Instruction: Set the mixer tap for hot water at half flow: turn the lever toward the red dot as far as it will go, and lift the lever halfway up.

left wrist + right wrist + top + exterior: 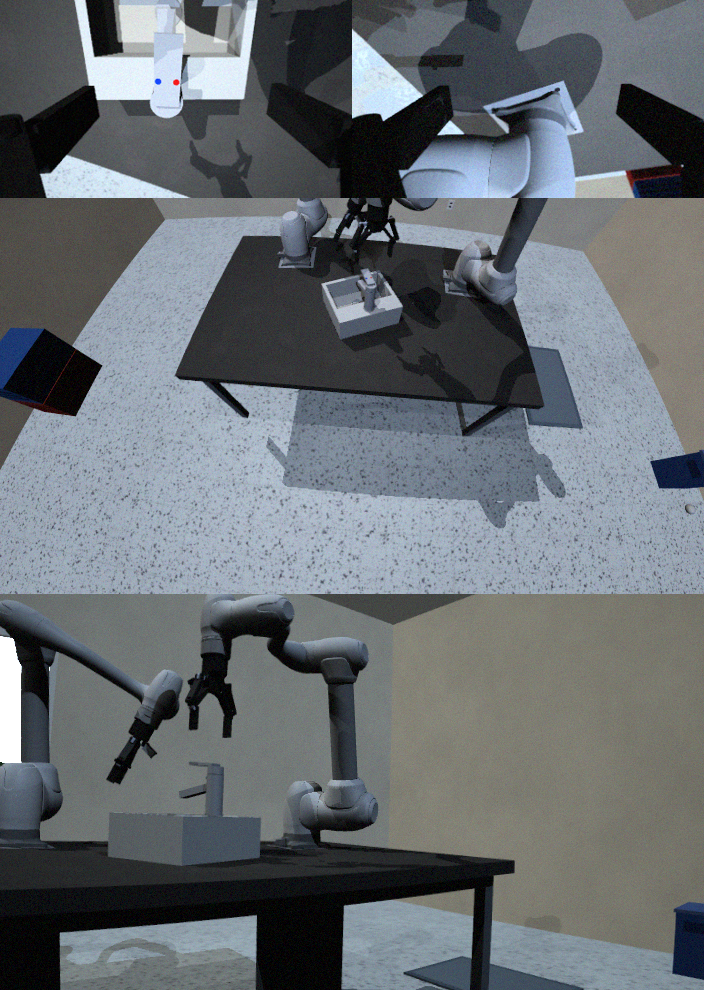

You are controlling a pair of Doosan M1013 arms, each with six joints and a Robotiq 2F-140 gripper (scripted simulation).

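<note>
The mixer tap (370,300) (214,794) stands on the rim of a white basin (370,323) (150,839) (119,75). Its flat lever (368,277) (201,764) (168,57) is near level and points about in line with the spout (194,792). In the left wrist view the blue dot (157,81) is on the left and the red dot (176,82) on the right. My left gripper (210,727) (183,100) is open and empty, fingers down, above the tap without touching it. My right gripper (535,100) is open and empty, tilted beyond the basin, away from the tap.
The black table (260,348) (400,871) carries both arm bases (297,260) (457,285), one on each side beyond the basin. The two grippers overlap in the top view. In the right wrist view an arm base plate (569,103) and arm links show below the fingers.
</note>
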